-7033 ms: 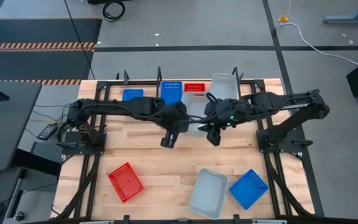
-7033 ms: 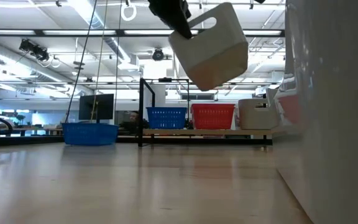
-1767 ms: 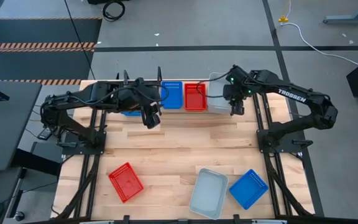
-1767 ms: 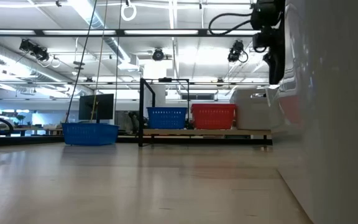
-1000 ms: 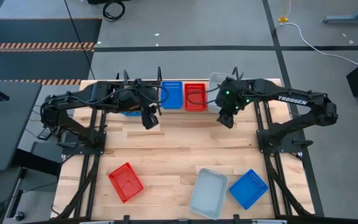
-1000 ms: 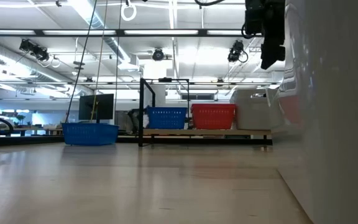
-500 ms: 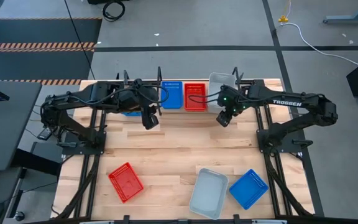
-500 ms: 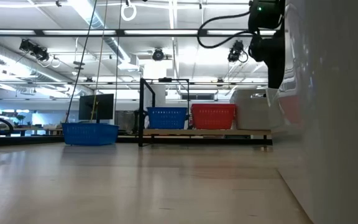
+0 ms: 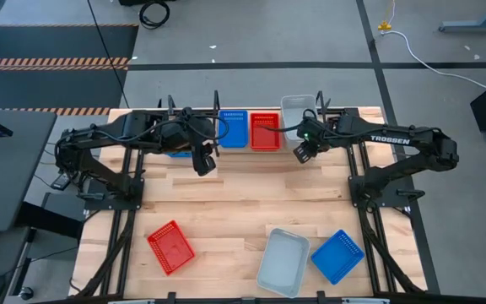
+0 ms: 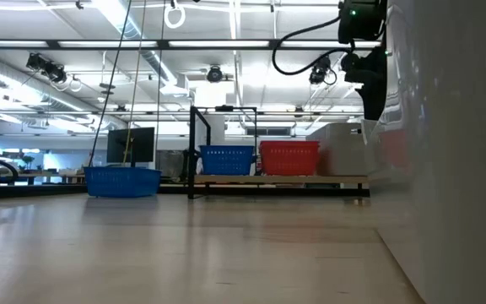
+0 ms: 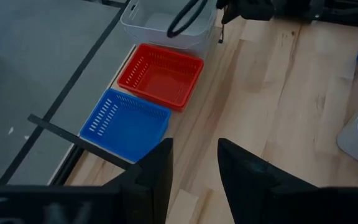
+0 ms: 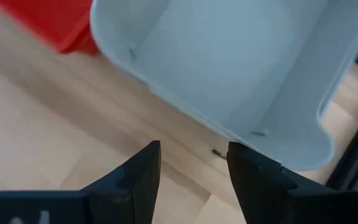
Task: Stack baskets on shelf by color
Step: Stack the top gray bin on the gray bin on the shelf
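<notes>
— Where are the baskets?
— Blue basket [image 9: 233, 127], red basket [image 9: 265, 131] and grey basket [image 9: 299, 112] sit side by side on the shelf [image 9: 217, 103] at the far edge.
— And the grippers?
— Right gripper [image 9: 301, 154] hovers just near of the grey basket, fingers apart, empty. Left gripper [image 9: 202, 164] hangs near the blue one, partly open, holding nothing.

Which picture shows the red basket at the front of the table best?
The high view: the lone red basket lies whole on the table's near-left part. The other views do not show it; the left wrist view shows another red one by the shelf.
</notes>
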You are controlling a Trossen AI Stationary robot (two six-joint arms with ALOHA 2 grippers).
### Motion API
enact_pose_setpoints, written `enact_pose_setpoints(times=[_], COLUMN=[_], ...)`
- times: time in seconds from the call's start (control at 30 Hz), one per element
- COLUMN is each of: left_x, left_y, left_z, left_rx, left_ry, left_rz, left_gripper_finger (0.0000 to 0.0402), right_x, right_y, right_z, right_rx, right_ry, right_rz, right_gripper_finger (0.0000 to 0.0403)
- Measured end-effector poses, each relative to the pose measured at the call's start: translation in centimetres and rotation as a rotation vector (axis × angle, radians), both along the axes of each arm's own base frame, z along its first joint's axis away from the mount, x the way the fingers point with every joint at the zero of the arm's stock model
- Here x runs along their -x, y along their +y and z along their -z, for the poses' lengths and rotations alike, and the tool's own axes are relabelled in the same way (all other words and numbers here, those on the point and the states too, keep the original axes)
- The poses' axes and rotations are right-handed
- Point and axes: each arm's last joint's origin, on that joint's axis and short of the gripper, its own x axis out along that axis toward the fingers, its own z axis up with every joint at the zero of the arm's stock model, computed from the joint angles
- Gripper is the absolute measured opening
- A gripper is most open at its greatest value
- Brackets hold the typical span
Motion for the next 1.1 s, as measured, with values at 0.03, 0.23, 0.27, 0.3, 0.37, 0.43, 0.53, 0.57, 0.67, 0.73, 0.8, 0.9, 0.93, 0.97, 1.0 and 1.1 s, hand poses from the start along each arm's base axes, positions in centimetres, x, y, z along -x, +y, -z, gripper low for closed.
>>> enact_pose_setpoints(times=[0.03,0.23,0.27,0.3,0.37,0.43,0.53,0.57,0.67,0.73,0.8,0.9,0.93,0.97,1.0,1.1], left_x=[0.0,0.0,0.0,0.1,0.1,0.1,0.1,0.1,0.1,0.1,0.1,0.1,0.1,0.1,0.1,0.1], left_y=[0.0,0.0,0.0,0.0,0.0,0.0,0.0,0.0,0.0,0.0,0.0,0.0,0.0,0.0,0.0,0.0], left_z=[0.0,0.0,0.0,0.1,0.1,0.1,0.1,0.1,0.1,0.1,0.1,0.1,0.1,0.1,0.1,0.1], left_rx=[0.001,-0.002,-0.002,-0.005,-0.015,-0.018,-0.019,-0.019,-0.021,-0.024,-0.025,-0.022,-0.020,-0.019,-0.018,-0.018], left_ry=[-0.001,0.004,0.006,0.012,0.021,0.023,0.023,0.023,0.024,0.026,0.027,0.025,0.023,0.023,0.022,0.022], left_rz=[-0.001,0.002,0.002,0.005,0.016,0.019,0.020,0.020,0.022,0.025,0.027,0.024,0.021,0.020,0.019,0.019], left_gripper_finger=[0.0133,0.0133,0.0133,0.0133,0.0133,0.0133,0.0133,0.0133,0.0133,0.0133,0.0133,0.0133,0.0133,0.0133,0.0133,0.0133], right_x=[0.0,-0.2,-0.3,-0.4,-0.6,-1.0,-1.8,-1.9,-2.2,-2.1,-1.8,-1.2,-1.1,-1.0,-0.9,-1.0], right_y=[0.0,0.4,0.6,0.7,1.0,1.1,1.3,1.3,1.2,0.9,0.1,-1.5,-2.1,-2.5,-3.0,-4.0], right_z=[0.0,0.1,0.1,0.1,-0.3,-1.2,-3.7,-4.7,-7.7,-9.0,-9.4,-8.5,-7.8,-7.1,-6.4,-4.5], right_rx=[-0.003,-0.109,-0.128,-0.143,-0.155,-0.134,-0.061,-0.023,0.109,0.217,0.307,0.317,0.291,0.256,0.218,0.104], right_ry=[-0.005,-0.050,-0.057,-0.064,-0.078,-0.106,-0.149,-0.161,-0.179,-0.161,-0.121,-0.078,-0.071,-0.071,-0.072,-0.077], right_rz=[0.012,-0.019,-0.031,-0.043,-0.072,-0.128,-0.263,-0.308,-0.416,-0.387,-0.310,-0.197,-0.157,-0.122,-0.089,-0.028], right_gripper_finger=[0.0188,0.0188,0.0188,0.0187,0.0187,0.0187,0.0187,0.0187,0.0187,0.0187,0.0187,0.0187,0.0187,0.0187,0.0187,0.0187])
